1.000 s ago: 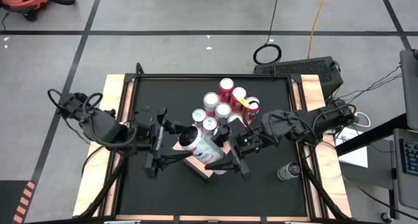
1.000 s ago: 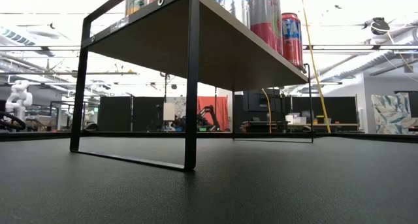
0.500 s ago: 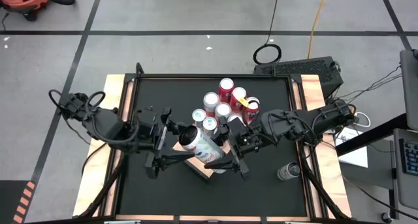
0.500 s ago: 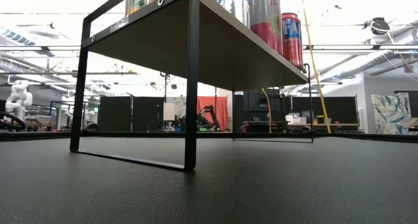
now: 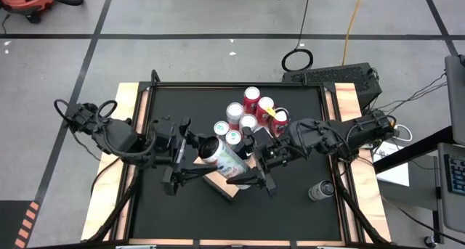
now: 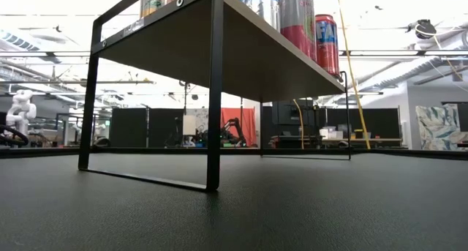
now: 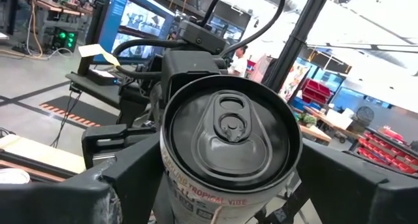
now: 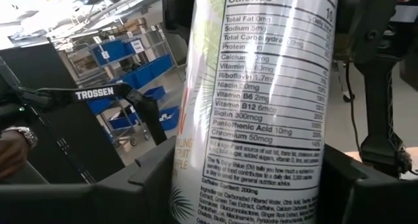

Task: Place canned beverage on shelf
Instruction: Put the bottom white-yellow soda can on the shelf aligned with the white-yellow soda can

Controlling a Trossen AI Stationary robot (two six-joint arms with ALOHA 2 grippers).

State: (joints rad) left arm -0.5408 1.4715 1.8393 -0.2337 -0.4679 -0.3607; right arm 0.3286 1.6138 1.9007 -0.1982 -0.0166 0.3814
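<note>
so: six cans (image 5: 252,111) on shelf (image 5: 231,189) — right tool (image 5: 248,180) clenched on white can (image 5: 220,156), left tool (image 5: 176,156) released.

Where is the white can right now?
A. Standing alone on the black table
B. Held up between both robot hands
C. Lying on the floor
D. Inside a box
B: the white can hangs tilted between the left gripper and the right gripper, above the shelf.
</note>
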